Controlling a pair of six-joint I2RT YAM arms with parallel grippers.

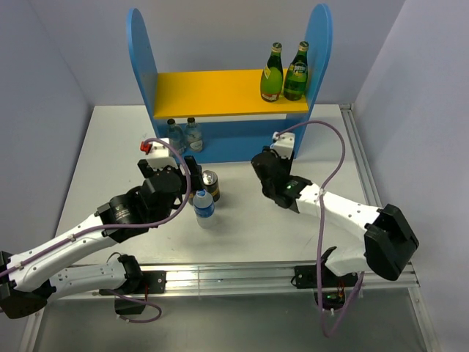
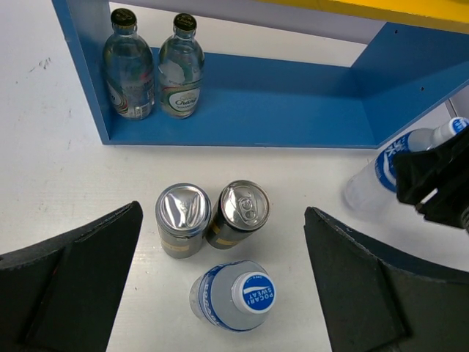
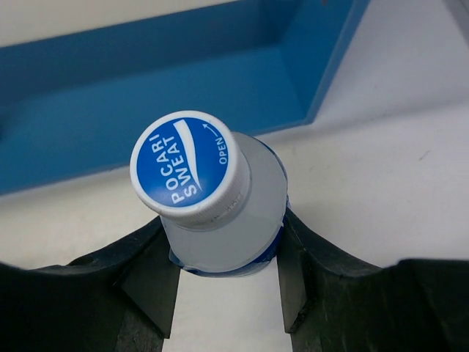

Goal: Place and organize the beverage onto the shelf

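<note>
The shelf [image 1: 212,92] stands at the back, with two green glass bottles [image 1: 283,73] on the right of its yellow board. Two clear glass bottles [image 2: 154,70] stand at the left of the blue lower tier [image 2: 278,103]. Two dark cans [image 2: 212,216] and a blue-capped water bottle [image 2: 236,295] stand upright on the table. My left gripper [image 2: 223,220] is open above them, its fingers [image 2: 73,286] wide on either side. My right gripper [image 3: 220,235] is shut on another water bottle [image 3: 212,198], tilted, in front of the shelf's right end [image 3: 146,110].
The white table [image 1: 110,169] has grey walls on both sides and a metal rail [image 1: 242,275] along the near edge. The right arm's held bottle [image 2: 388,172] shows at the right of the left wrist view, near the shelf's right corner.
</note>
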